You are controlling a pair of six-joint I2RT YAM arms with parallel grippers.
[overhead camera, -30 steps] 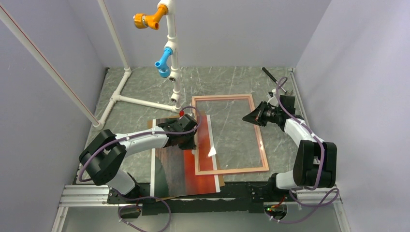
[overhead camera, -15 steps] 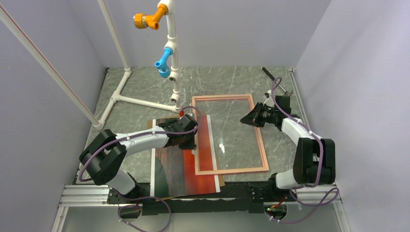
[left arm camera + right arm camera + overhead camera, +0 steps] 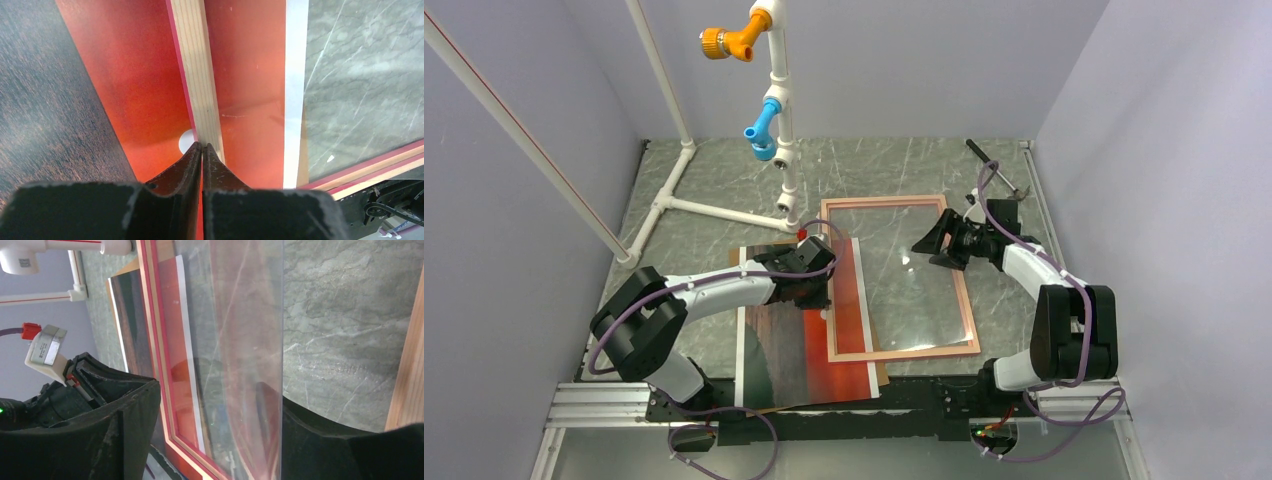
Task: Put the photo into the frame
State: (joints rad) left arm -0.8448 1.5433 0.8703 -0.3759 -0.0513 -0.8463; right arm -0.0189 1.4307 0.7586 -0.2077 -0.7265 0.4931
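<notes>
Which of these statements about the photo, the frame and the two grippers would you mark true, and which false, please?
1. The left gripper is shut. True.
2. The right gripper is shut. False: its fingers are spread.
3. The photo lies picture side up. True.
4. The photo sits wholly inside the frame. False: one frame rail lies across it, and most of the photo lies outside that rail.
5. The left gripper's tip is at the rail that crosses the photo. True.
</notes>
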